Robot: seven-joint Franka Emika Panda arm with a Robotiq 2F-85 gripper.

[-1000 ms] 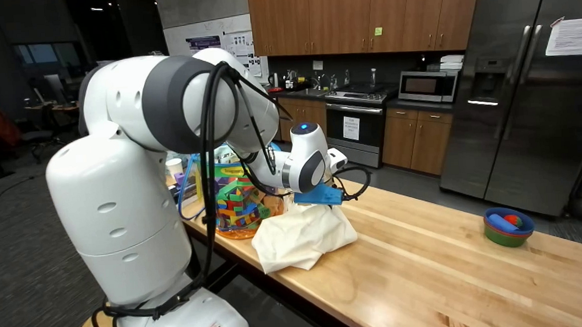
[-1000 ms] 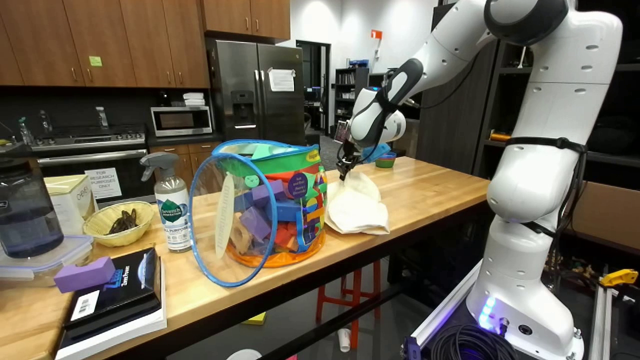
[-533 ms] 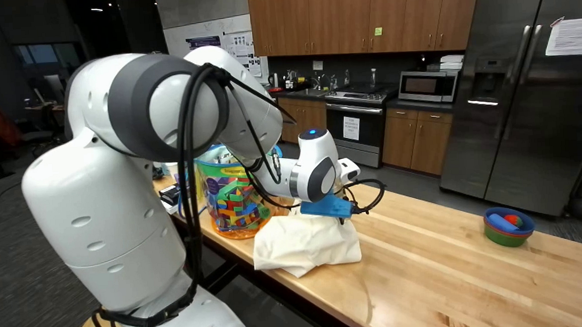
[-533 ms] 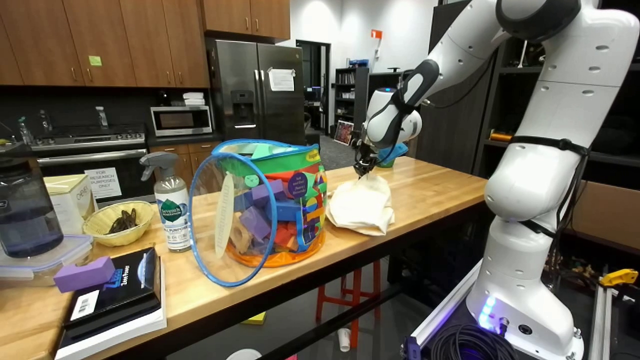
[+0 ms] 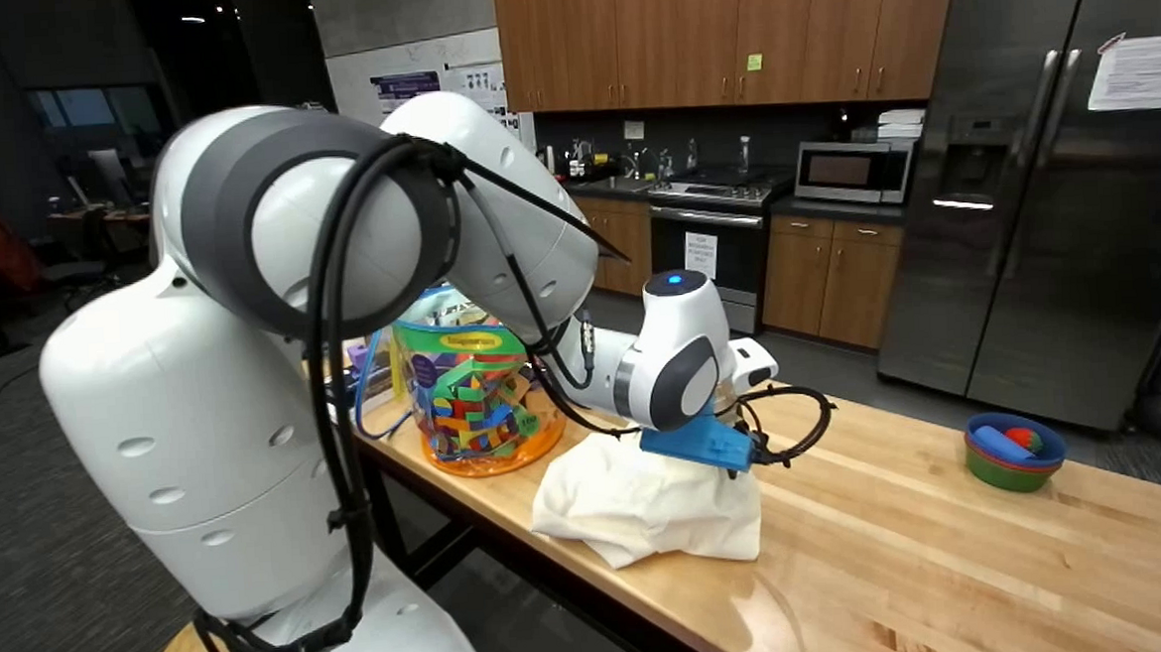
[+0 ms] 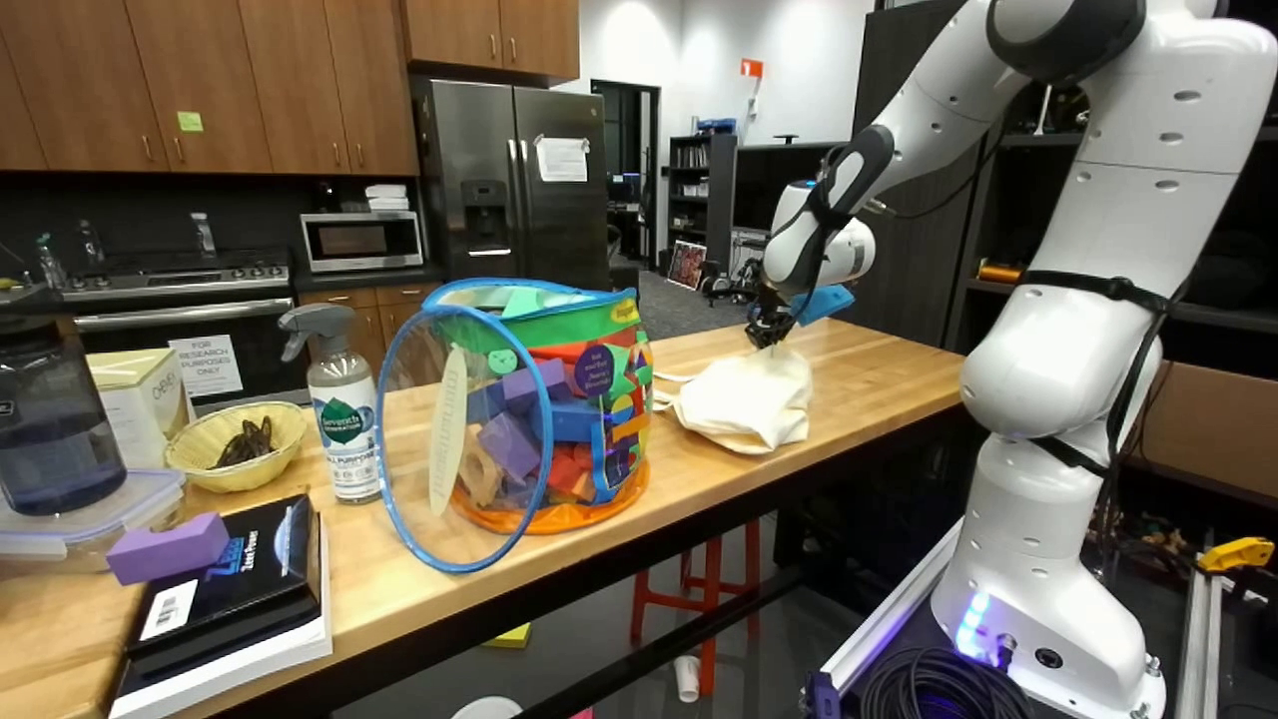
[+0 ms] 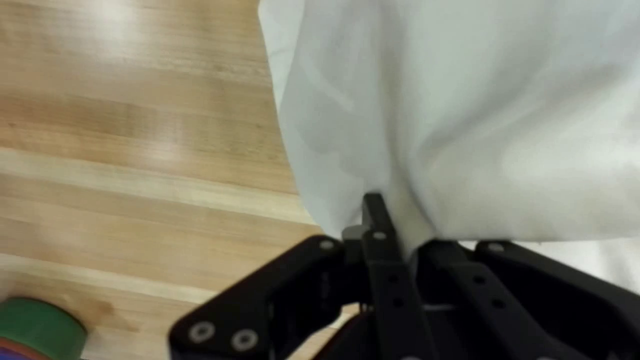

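Brown cabinets (image 5: 694, 32) above stove (image 5: 735, 243) and microwave (image 5: 853, 171), steel fridge (image 5: 1050, 192) beside; dark carpet (image 5: 20, 445), posters (image 5: 405, 89) on whiteboard (image 5: 354, 84); in an exterior view: brightly lit white wall (image 6: 639, 50), red stool (image 6: 711, 599) under wooden table (image 6: 879, 374)

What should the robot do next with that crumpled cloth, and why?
Maybe tug gently away from the tub of blocks, without opening: the gripper pinches a fold of the cloth, while the rest lies crumpled on the table near the tub.
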